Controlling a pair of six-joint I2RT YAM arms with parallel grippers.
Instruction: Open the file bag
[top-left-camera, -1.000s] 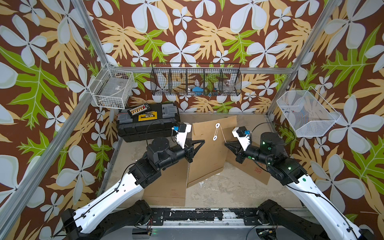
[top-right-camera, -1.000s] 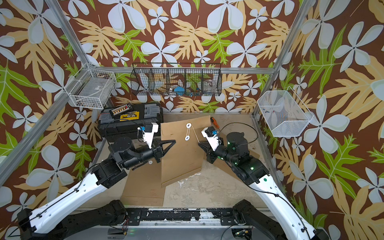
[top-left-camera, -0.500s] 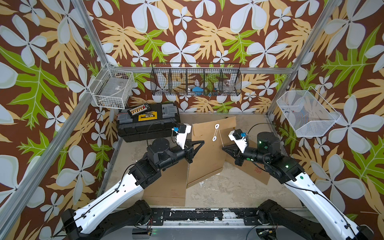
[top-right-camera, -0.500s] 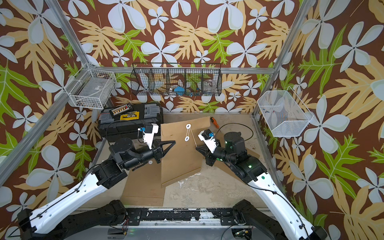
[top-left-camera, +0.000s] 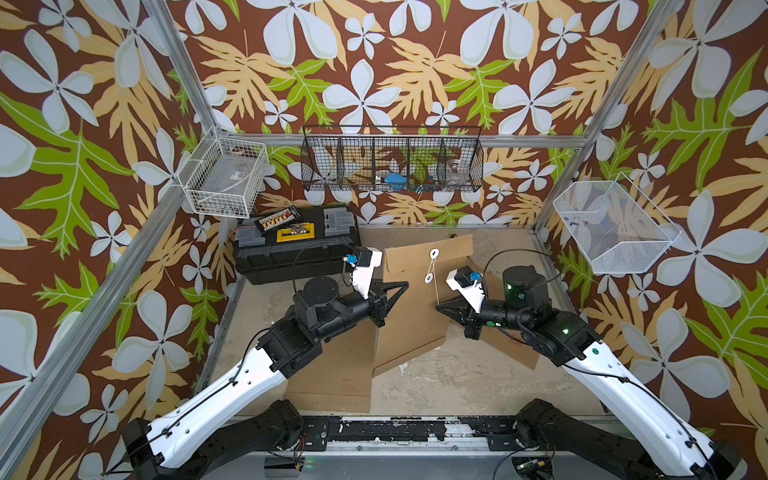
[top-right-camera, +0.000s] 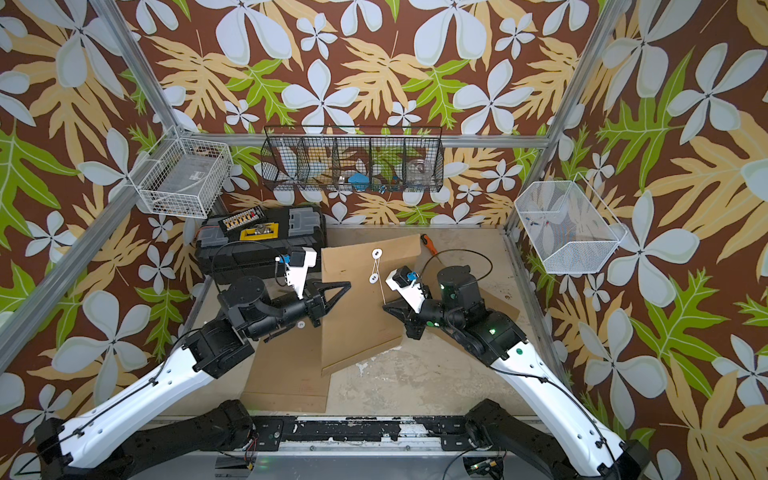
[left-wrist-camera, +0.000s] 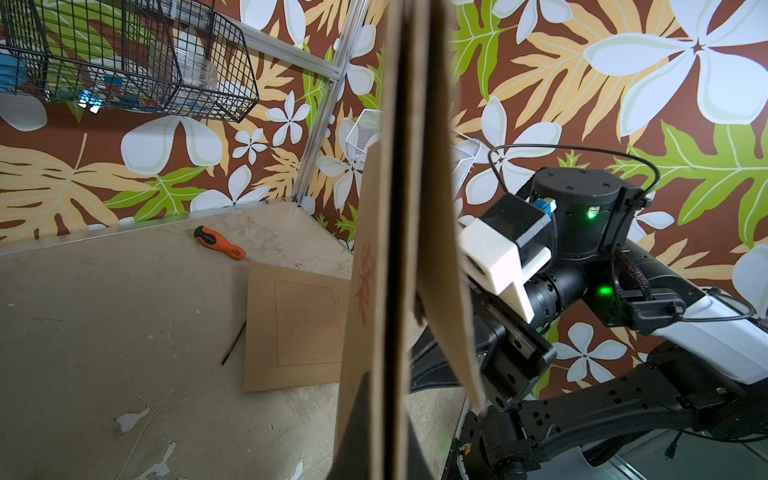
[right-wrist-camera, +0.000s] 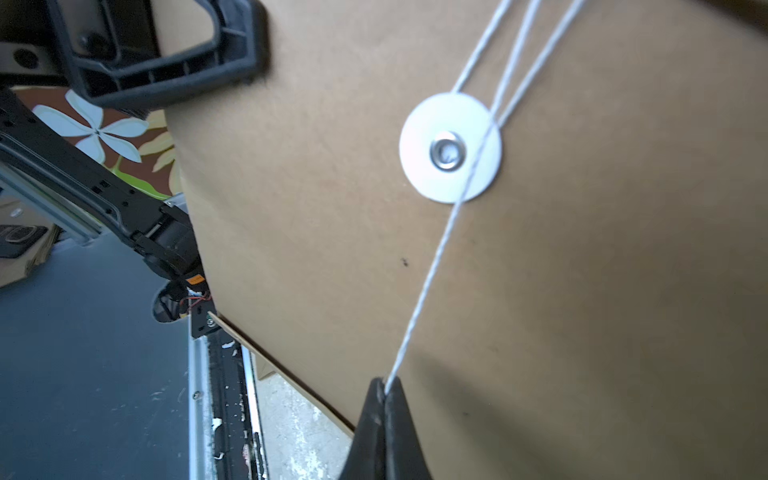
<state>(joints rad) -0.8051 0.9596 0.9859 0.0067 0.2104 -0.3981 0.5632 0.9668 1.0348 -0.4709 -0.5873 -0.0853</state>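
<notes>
Because the file bag (top-left-camera: 411, 324) is tied shut with a white string (right-wrist-camera: 432, 270), the string has to come off first. The bag is held up in the air above the bench (top-left-camera: 436, 382), just beside the black toolbox (top-left-camera: 295, 245). The string runs between the upper button (top-left-camera: 434, 252) and the lower button (right-wrist-camera: 450, 148) on the bag's front.

The left tool (top-left-camera: 400, 286) is squeezed shut on the bag's edge nearest the toolbox and holds it up. The right tool (right-wrist-camera: 384, 386), on the bag's far side from the toolbox, is pinched tight on the string's loose end.

To do this well, I think the right tool should go round the lower button in small circles, the unwinding way. The string should be a little tight but not tugged hard, or the bag may bend or slip. The left tool should hold firm.
</notes>
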